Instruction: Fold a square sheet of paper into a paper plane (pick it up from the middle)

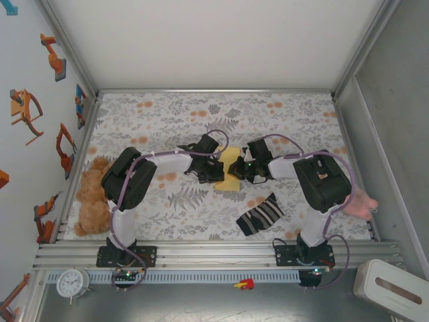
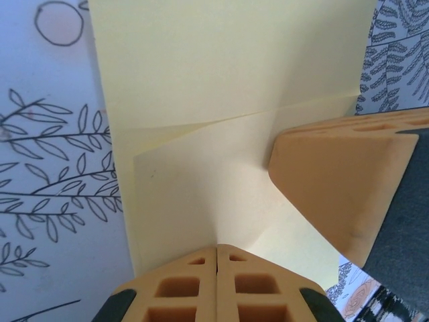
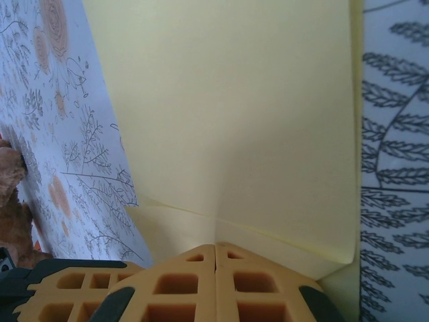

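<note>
Yellow square sheet of paper (image 1: 230, 176), part-folded, lying lengthwise between arms.
Pressed from either side by clenched left gripper (image 2: 216, 249) and right gripper (image 3: 215, 247).

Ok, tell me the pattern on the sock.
The sock has black-and-white stripes, clearest in the top external view.

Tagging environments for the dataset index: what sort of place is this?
Probably a lab robot-teaching cell, not a home: a walled aluminium-frame enclosure, left arm and right arm bolted to its front rail, robot-arm wall stickers, and props like a teddy bear and striped sock.
</note>
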### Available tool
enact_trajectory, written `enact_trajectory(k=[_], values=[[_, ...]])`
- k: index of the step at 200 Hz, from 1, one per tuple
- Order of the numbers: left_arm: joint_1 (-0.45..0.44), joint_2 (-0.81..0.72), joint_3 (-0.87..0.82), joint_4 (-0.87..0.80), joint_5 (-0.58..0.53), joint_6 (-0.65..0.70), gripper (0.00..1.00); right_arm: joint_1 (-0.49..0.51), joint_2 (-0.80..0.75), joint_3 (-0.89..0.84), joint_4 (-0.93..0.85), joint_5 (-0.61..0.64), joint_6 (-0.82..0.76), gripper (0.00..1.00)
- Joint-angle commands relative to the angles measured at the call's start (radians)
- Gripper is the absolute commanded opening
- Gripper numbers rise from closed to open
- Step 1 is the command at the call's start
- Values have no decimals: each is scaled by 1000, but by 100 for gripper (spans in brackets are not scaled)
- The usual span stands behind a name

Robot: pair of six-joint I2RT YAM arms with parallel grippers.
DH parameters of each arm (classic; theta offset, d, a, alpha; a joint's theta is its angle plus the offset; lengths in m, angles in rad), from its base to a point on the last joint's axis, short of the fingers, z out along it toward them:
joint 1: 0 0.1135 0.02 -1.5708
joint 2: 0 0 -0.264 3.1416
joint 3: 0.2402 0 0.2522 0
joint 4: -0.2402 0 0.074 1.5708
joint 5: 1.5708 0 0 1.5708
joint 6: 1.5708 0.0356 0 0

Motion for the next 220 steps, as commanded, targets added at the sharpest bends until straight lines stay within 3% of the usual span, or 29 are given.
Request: enact_trajectory(k=[1,48,78,220], values=[[15,-23,-27,-136,-36,47,3,-3,102,-56,-207,157,-1,0],[3,-118,-26,-42,12,12,3,-3,100,-52,-210,156,-2,0],[-18,-97,-22,34,46,-30,4,-3,106,-51,-209,156,-1,0],[-21,-9,-8,-54,11,7,4,-4,116,-55,-211,160,-4,0]])
